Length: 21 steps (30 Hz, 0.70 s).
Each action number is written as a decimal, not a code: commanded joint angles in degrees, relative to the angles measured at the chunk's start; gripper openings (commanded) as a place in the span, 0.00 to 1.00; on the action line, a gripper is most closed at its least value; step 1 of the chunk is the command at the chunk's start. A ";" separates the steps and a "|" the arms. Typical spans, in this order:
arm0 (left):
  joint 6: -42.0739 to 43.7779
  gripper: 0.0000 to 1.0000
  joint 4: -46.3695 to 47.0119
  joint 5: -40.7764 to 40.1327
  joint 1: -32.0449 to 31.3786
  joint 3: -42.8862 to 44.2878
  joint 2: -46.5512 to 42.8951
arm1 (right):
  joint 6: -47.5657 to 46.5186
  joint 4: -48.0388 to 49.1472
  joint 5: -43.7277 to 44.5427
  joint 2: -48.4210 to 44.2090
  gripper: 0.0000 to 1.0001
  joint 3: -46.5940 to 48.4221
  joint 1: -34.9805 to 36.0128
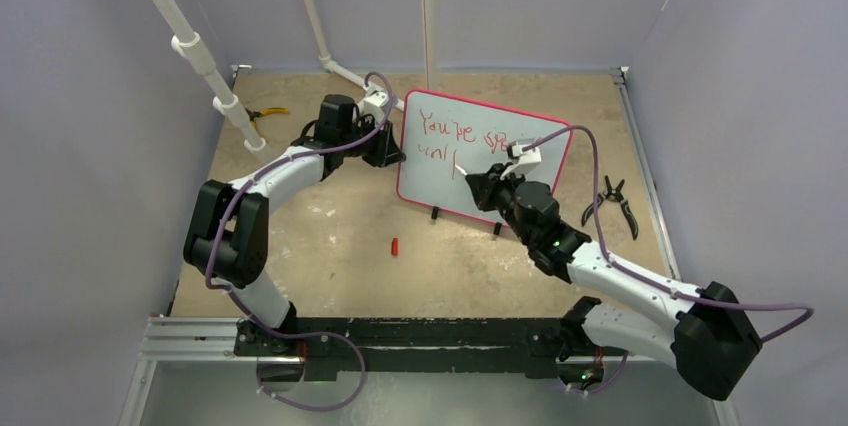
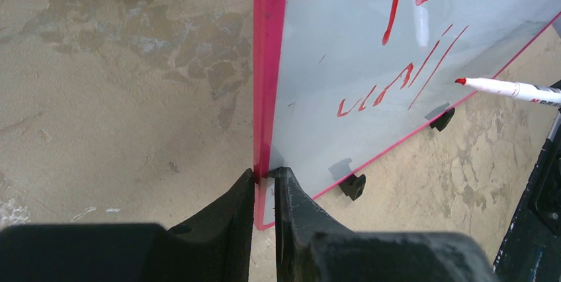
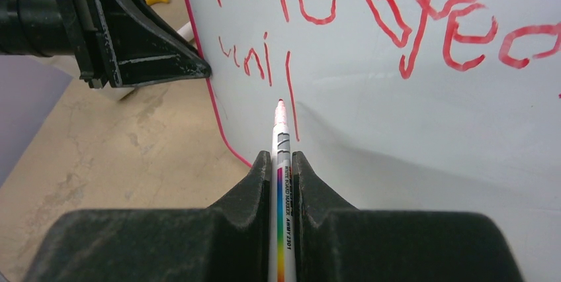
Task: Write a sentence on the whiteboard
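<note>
Nearest the camera, a small red cap (image 1: 394,245) lies on the table (image 1: 330,246), out in front of the whiteboard (image 1: 425,178) and well apart from it. Next comes the right gripper (image 3: 282,160), up close to the whiteboard's face, both fingers clamped tight on a white marker (image 3: 280,138) that runs straight out between them. The marker's red tip points at the lower line of writing, right beside a long downstroke; whether it actually touches the surface cannot be told. The whiteboard itself stands on small black feet (image 2: 352,186) near the middle of the table, its pink-red frame all round. On it is the sentence (image 1: 462,131), in thin red lettering: an upper line starting "You're" and running on in looser letters, and below it "uni" plus that one long stroke. Over at the whiteboard's left edge, the left gripper (image 2: 264,177) pinches the frame, one finger on the front and one on the back. To the right of the whiteboard, black pliers (image 1: 618,202) lie flat. Beyond the whiteboard's left side, yellow-handled pliers (image 1: 265,113) rest by the white pipes (image 1: 190,41).
</note>
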 commanded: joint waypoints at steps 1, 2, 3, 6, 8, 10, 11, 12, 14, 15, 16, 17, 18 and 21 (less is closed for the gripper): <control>0.69 0.00 -0.04 0.18 -0.44 1.11 -1.63 | -1.79 4.74 3.36 1.38 0.00 3.22 -0.10; 0.68 0.00 -0.04 0.17 -0.44 1.11 -1.59 | -2.12 5.27 3.68 1.78 0.00 3.52 -0.13; 0.66 0.00 -0.04 0.13 -0.44 1.11 -1.59 | -2.32 5.67 3.98 2.05 0.00 3.72 -0.10; 0.68 0.00 0.00 0.14 -0.44 1.12 -1.50 | -2.74 6.90 5.14 2.77 0.00 4.10 -0.10; 0.65 0.00 -0.06 0.13 -0.44 1.11 -1.50 | -3.06 7.61 5.66 3.29 0.00 4.24 -0.14; 0.69 0.00 -0.03 0.13 -0.44 1.16 -1.44 | -3.22 7.98 6.42 4.02 0.00 4.65 -0.10; 0.67 0.00 -0.06 0.15 -0.44 1.13 -1.37 | -3.28 8.02 6.71 4.40 0.00 4.92 -0.12; 0.65 0.00 -0.06 0.19 -0.43 1.14 -1.33 | -3.30 8.03 7.13 4.76 0.00 5.12 -0.10; 0.66 0.00 0.00 0.23 -0.44 1.13 -1.25 | -3.30 8.10 7.72 5.48 0.00 5.38 -0.10; 0.64 0.00 0.02 0.28 -0.44 1.12 -1.24 | -3.42 8.28 7.87 5.68 0.00 5.44 -0.10; 0.66 0.00 0.08 0.24 -0.44 1.11 -1.24 | -3.59 8.41 8.04 5.89 0.00 5.40 -0.10; 0.70 0.00 0.02 0.29 -0.44 1.11 -1.24 | -3.77 8.64 8.10 6.09 0.00 5.54 -0.10; 0.66 0.00 0.03 0.32 -0.44 1.11 -1.24 | -3.93 8.76 7.98 6.24 0.00 5.69 -0.10; 0.61 0.00 0.07 0.34 -0.44 1.20 -1.15 | -4.48 9.02 7.21 6.98 0.00 6.13 -0.16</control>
